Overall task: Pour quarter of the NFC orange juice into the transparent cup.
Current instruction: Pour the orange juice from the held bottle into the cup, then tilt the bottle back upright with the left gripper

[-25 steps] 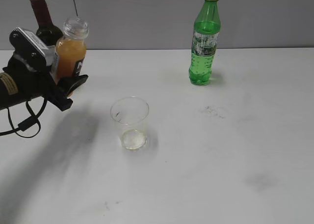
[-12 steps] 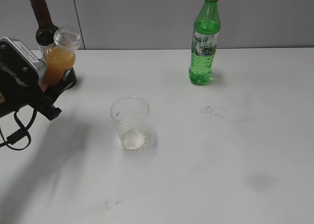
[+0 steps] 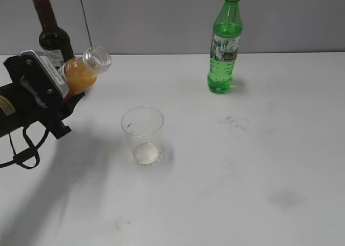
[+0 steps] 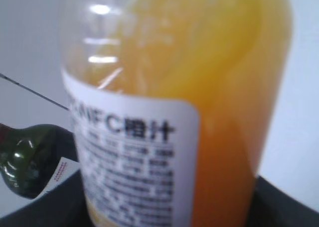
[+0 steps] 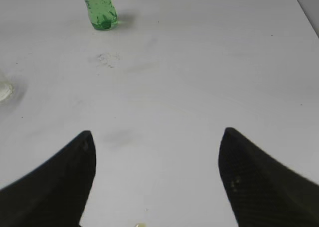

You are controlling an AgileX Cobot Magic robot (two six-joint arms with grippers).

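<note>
The NFC orange juice [image 3: 82, 75] is a small uncapped bottle held in the air at the left, tilted so its open mouth points right and slightly up, left of and above the transparent cup [image 3: 142, 135]. My left gripper [image 3: 64, 95] is shut on the bottle's lower body. Up close, the bottle [image 4: 224, 112] fills the left wrist view, its white label facing the camera. The cup stands upright on the white table [image 3: 242, 165], empty. My right gripper [image 5: 157, 132] is open over bare table, holding nothing; it does not show in the exterior view.
A dark wine bottle [image 3: 51, 33] stands at the back left, just behind the held bottle. A tall green bottle [image 3: 225, 43] stands at the back, right of centre. The cup's edge [image 5: 4, 90] shows at the far left of the right wrist view.
The juice bottle has gone from nearly upright to tilted right, mouth toward the cup. The left arm swung left and then back toward the cup. The right gripper has not moved.
</note>
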